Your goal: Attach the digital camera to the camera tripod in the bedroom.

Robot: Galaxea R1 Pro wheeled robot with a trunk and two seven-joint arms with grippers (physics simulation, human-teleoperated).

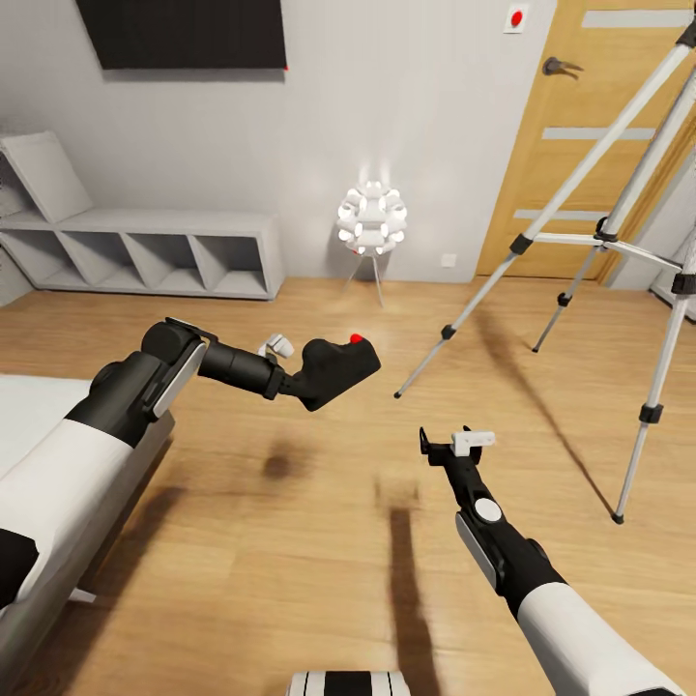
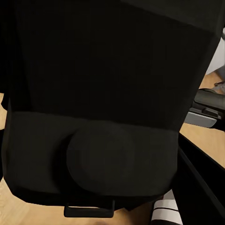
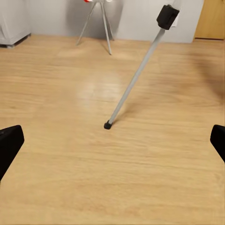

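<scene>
L pincer (image 1: pixel 307 375) is clenched on the digital camera (image 1: pixel 336 369), held in the air above the plank floor (image 1: pixel 290 541), red button up; seen from the L wrist the camera's black body (image 2: pixel 103 117) sits right against the lens. R pincer (image 1: pixel 454 447) is released, fingers (image 3: pixel 10 145) wide apart, nothing btwn them. Camera tripod (image 1: pixel 599 232) stands ahead & to the right of the R pincer, its nearest foot (image 3: pixel 108 125) on the floor just ahead of it. White lamp (image 1: pixel 371 218) further back, by the wall.
</scene>
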